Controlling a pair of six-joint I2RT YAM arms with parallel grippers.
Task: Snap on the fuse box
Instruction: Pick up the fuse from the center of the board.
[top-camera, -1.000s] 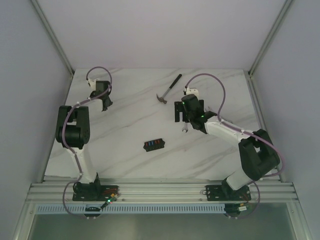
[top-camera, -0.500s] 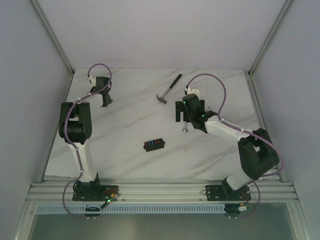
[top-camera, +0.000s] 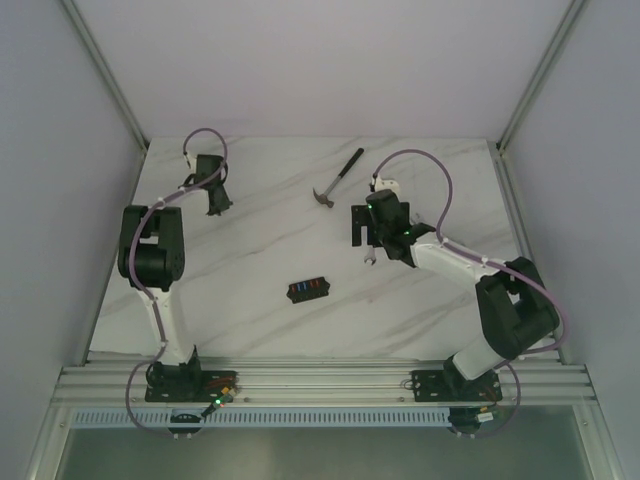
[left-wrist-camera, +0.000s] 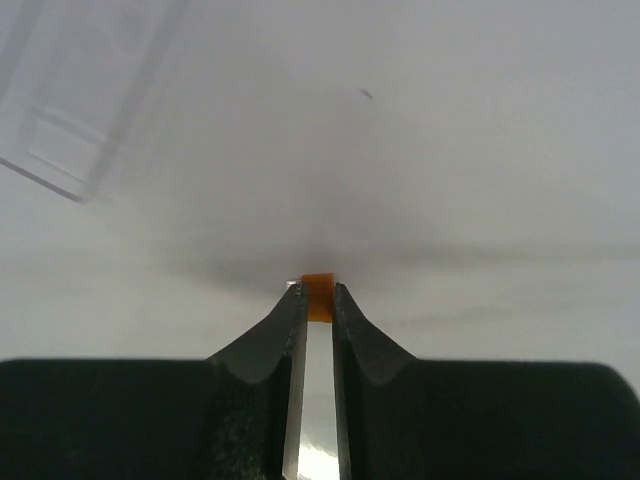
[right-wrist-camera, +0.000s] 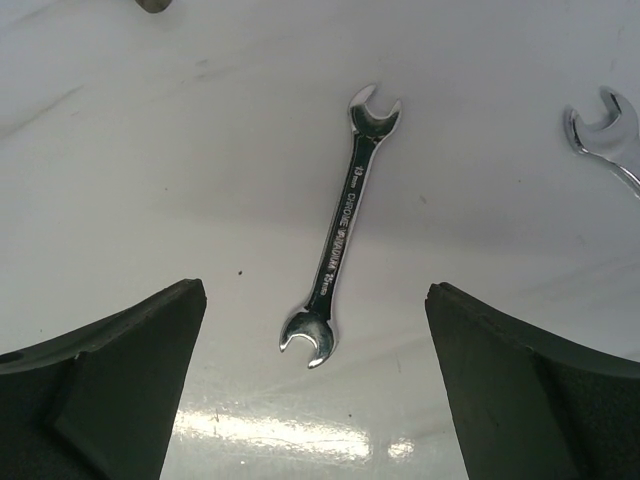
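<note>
Left gripper (left-wrist-camera: 318, 306) narrowed, seemingly onto one orange fuse (left-wrist-camera: 318, 286).

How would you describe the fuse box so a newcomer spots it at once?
On the white marble table, look at the middle of the top view. The fuse box lies there alone, nearer the table's near edge than the hammer. It is a small black block with a row of blue, red and orange fuses, unlike the long slim hammer and wrench.

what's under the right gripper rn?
An open-end wrench lies flat on the table beneath the open right gripper. A second wrench shows only its head at the frame edge; its handle is unseen.
</note>
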